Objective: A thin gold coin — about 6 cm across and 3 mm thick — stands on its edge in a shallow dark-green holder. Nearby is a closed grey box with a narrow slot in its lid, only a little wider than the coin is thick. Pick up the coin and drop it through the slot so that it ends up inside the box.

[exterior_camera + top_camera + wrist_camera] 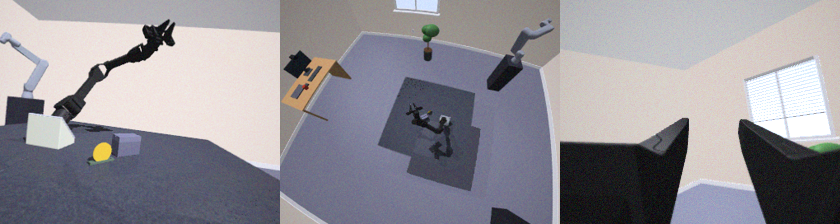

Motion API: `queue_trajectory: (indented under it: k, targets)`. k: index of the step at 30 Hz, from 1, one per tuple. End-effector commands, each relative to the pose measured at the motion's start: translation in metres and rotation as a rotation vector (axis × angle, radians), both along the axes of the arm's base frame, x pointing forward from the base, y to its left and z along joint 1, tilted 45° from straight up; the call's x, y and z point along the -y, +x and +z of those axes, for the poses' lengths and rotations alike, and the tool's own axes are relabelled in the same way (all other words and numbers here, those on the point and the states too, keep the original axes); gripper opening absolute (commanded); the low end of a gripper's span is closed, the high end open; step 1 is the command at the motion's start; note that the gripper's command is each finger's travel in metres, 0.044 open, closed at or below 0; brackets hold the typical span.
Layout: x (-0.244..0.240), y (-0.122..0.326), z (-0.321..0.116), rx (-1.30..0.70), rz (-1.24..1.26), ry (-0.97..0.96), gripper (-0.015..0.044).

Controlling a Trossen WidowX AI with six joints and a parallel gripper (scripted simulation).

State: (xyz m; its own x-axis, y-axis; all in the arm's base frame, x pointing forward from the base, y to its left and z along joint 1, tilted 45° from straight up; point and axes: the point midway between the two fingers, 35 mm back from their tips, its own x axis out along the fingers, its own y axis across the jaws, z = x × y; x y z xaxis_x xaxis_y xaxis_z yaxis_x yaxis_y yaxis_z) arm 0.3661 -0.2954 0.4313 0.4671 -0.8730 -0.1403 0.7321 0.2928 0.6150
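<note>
The gold coin [102, 151] [430, 112] stands on edge in the low dark-green holder [92, 162], in the lower middle of the exterior view. The closed grey box [127, 145] [424, 117] stands close beside it; the slot in its lid cannot be made out. My gripper [171, 21] [713, 125] is raised high above the table, well away from coin and box, with its fingers pointing upward. It is partly open, with a gap between the fingertips and nothing between them. Coin, holder and box are not in the wrist view.
A pale wedge-shaped block [43, 131] [445, 119] stands near my arm's base, to the left of the coin in the exterior view. A grey arm [35, 74] [523, 39] on a black pedestal [504, 74] stands farther off. A plant [430, 30] and a wooden desk [323, 66] are at the room's edges.
</note>
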Motion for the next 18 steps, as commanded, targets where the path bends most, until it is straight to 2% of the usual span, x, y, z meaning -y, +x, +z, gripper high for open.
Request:
queue_trajectory:
  k: [1,10,18]
  targets:
    - [0.012,0.015,-0.074,-0.392,0.145,0.007,0.0161]
    - [0.011,0.007,-0.225,-1.072,0.611,0.047,0.0161]
    - [-0.021,-0.033,-0.334,-1.401,1.189,0.084,0.0161]
